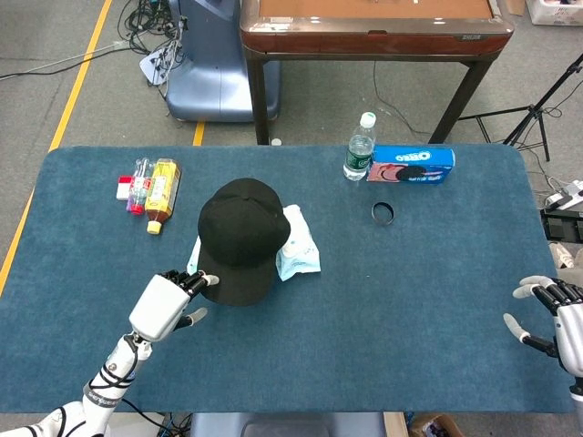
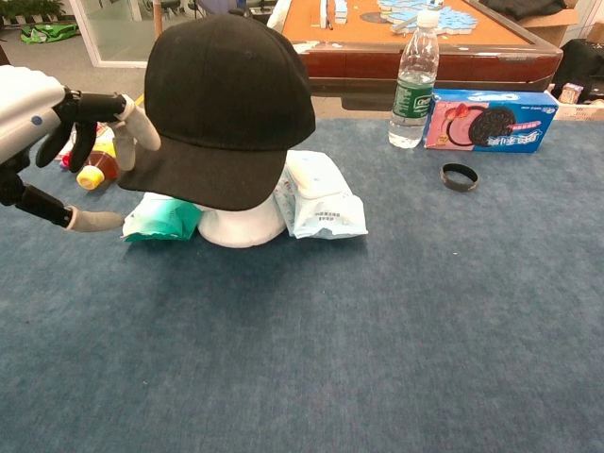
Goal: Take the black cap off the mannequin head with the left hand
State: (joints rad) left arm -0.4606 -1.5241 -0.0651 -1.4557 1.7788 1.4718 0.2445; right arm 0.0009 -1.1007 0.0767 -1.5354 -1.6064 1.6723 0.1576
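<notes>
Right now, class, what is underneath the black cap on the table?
Under the black cap only the white base of the mannequin head shows, between a teal packet and a white wipes pack. The cap covers the rest of the head.
</notes>
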